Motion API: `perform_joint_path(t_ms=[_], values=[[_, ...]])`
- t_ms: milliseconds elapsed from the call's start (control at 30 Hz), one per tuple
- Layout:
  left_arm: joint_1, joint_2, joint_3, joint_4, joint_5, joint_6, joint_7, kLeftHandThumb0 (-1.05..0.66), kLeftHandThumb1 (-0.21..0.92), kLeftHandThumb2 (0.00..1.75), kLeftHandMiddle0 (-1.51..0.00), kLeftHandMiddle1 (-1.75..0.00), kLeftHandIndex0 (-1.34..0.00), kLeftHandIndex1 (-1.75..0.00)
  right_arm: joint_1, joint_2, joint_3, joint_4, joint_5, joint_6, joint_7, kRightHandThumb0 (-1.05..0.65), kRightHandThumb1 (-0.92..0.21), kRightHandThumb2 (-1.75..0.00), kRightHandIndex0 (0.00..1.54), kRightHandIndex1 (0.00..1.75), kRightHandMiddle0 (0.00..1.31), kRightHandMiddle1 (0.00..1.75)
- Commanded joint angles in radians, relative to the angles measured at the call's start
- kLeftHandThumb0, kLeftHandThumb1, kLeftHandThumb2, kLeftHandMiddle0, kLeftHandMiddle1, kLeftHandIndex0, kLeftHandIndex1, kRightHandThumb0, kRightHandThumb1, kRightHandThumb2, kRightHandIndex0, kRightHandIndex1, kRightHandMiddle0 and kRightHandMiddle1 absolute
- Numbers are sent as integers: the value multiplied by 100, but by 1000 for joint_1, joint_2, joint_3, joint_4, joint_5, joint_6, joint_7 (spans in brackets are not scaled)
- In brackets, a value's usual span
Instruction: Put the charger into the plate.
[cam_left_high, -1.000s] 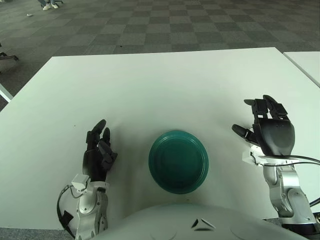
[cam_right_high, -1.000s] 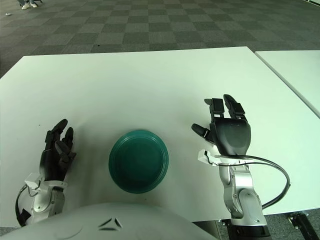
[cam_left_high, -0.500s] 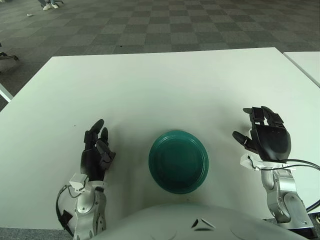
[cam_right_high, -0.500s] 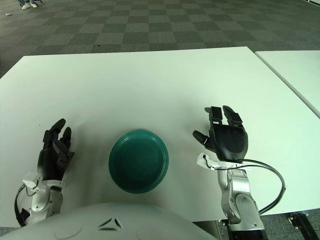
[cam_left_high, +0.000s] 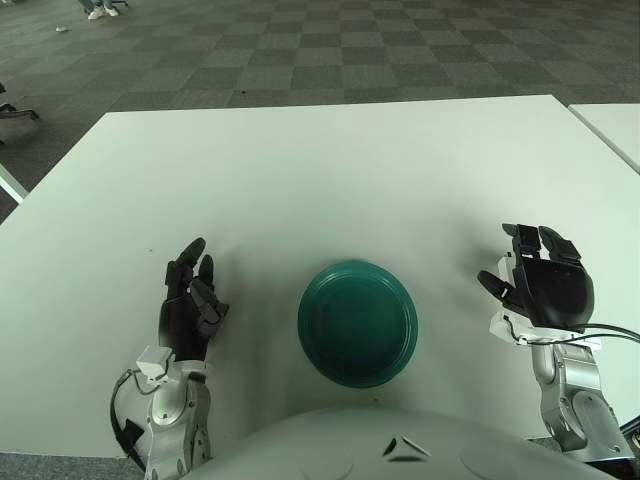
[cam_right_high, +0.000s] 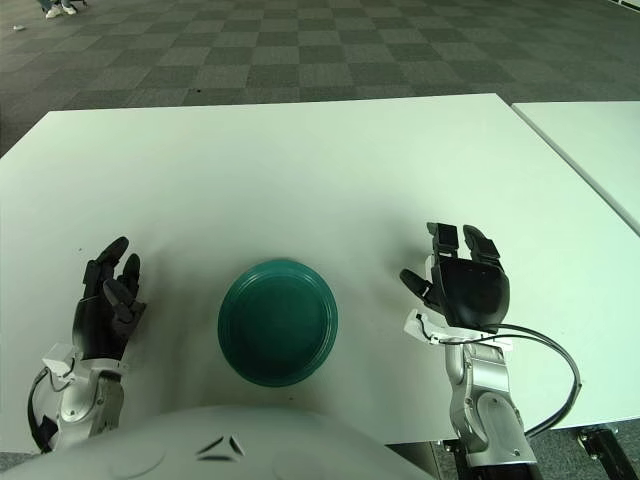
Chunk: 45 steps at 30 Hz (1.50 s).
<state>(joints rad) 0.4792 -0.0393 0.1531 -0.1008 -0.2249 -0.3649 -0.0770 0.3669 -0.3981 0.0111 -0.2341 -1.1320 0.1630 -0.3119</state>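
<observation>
A white charger shows at the right hand, between thumb and fingers; the green plate (cam_left_high: 357, 322) sits at six o'clock, near the front edge, with nothing in it. The left hand (cam_left_high: 188, 305), at nine o'clock of the plate, has its fingers loosely spread and holds nothing. The right hand (cam_left_high: 543, 285), at three o'clock, is likewise spread and bare. The risk, I judge, is knocking the charger with the right hand or nudging the plate. Compared with a second ago, the right hand has pulled back toward the body and lower; the left has barely shifted
</observation>
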Motion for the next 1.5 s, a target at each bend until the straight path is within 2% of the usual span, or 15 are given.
perform_joint_path(t_ms=[0, 67, 200, 500, 900, 1133, 1467], values=[[-9, 7, 7, -6, -5, 6, -8, -96, 92, 105, -26, 0, 0, -74, -9, -32, -12, -9, -21, 41, 70, -105, -92, -71, 30, 2, 0, 59], [-10, 8, 8, -7, -5, 8, -8, -96, 92, 105, -26, 0, 0, -74, -11, -43, -13, -8, -17, 52, 90, -105, -92, -70, 29, 2, 0, 55], [-10, 8, 8, -8, -5, 9, -9, -96, 92, 105, -26, 0, 0, -74, -34, -82, -27, 71, 18, 49, 91, -105, -92, -66, 27, 1, 0, 46], [-14, 9, 10, -11, -6, 15, -8, -96, 92, 105, -26, 0, 0, -74, -68, -118, -25, 148, 73, 47, 101, -105, -92, -62, 25, 0, 0, 40], [-13, 9, 11, -15, -6, 18, -9, -96, 92, 105, -26, 0, 0, -74, -115, -167, -12, 277, 164, 29, 137, -103, -92, -61, 22, 0, 0, 40], [-13, 11, 14, -19, -8, 22, -10, -96, 92, 105, -26, 0, 0, -74, -122, -176, 12, 309, 224, -1, 157, -102, -92, -56, 22, 1, 0, 40], [-9, 10, 14, -27, -9, 26, -11, -96, 92, 105, -26, 0, 0, -74, -116, -189, 51, 306, 265, -18, 209, -104, -92, -54, 29, 4, 0, 52]])
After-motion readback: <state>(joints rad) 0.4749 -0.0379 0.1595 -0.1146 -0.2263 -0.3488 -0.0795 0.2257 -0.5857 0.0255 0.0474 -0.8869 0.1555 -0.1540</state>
